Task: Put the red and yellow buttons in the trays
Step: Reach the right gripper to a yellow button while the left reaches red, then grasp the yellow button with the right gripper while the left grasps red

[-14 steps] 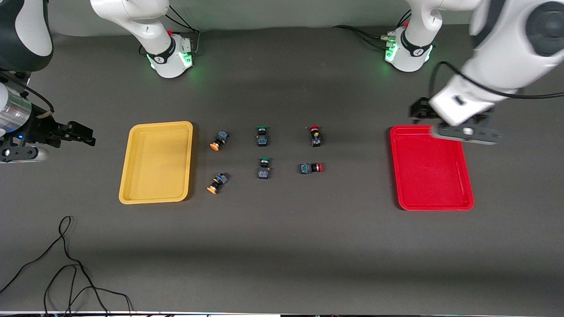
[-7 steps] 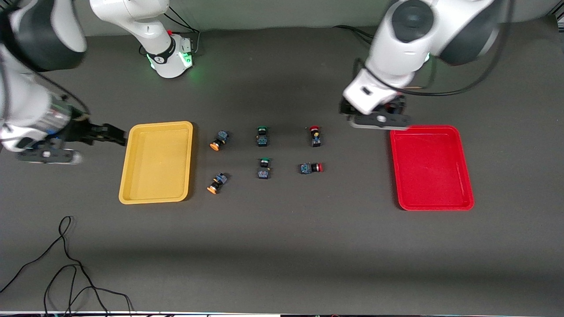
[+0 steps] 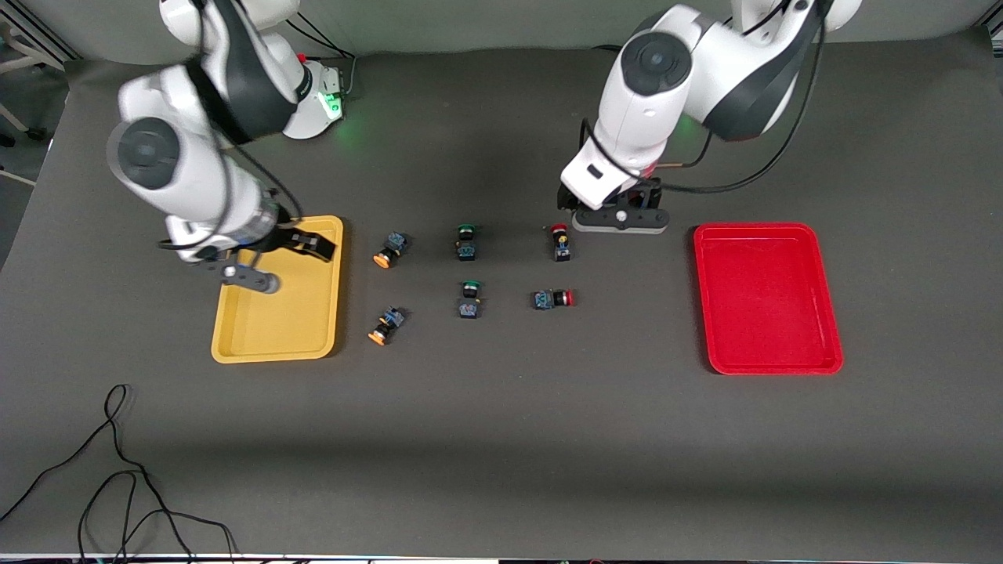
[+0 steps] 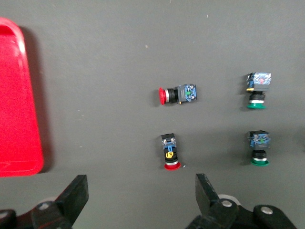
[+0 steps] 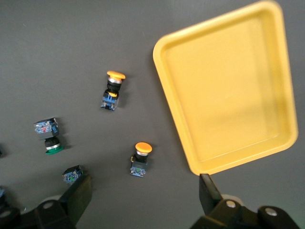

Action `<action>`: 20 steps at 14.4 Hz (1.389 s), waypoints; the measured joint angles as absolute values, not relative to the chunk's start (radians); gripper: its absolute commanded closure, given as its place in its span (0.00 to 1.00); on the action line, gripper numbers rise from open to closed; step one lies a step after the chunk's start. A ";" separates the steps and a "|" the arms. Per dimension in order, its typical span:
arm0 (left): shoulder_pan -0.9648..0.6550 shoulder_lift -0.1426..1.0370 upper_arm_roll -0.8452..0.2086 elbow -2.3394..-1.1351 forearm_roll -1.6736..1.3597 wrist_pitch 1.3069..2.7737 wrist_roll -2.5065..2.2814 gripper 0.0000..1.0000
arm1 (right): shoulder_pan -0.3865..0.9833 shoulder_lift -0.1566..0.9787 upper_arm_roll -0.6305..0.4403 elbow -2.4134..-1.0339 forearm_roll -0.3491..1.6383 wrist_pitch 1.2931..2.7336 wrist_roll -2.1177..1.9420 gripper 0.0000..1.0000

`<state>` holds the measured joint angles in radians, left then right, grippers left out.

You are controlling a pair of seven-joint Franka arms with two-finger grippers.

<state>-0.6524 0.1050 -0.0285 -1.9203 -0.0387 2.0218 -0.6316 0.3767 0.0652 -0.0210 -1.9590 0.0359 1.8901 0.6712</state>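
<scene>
Two red-capped buttons (image 3: pixel 559 241) (image 3: pixel 553 298) and two orange-yellow-capped buttons (image 3: pixel 389 250) (image 3: pixel 384 325) lie on the dark table between the yellow tray (image 3: pixel 274 313) and the red tray (image 3: pixel 768 298). My left gripper (image 3: pixel 619 219) hangs open and empty over the table, beside the red button farther from the camera. The left wrist view shows its gripper (image 4: pixel 141 198), both red buttons (image 4: pixel 170 152) (image 4: pixel 177 94) and the red tray (image 4: pixel 16 105). My right gripper (image 3: pixel 313 244) is open and empty over the yellow tray's rim. The right wrist view shows its gripper (image 5: pixel 143 195), both orange buttons (image 5: pixel 140 159) (image 5: pixel 113 88) and the yellow tray (image 5: pixel 228 90).
Two green-capped switches (image 3: pixel 466 241) (image 3: pixel 469 299) lie in the middle column between the orange and red ones. They also show in the left wrist view (image 4: pixel 257 89) (image 4: pixel 259 148). A black cable (image 3: pixel 117 470) loops on the table near the front camera at the right arm's end.
Both arms swung in toward the middle. The left gripper went from over the red tray to beside the red buttons. The right gripper came from the table's end to over the yellow tray.
</scene>
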 measured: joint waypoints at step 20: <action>-0.730 0.514 -0.022 -2.008 -0.039 2.432 -0.712 0.43 | 0.579 0.326 -0.021 -2.386 0.038 2.573 1.102 0.00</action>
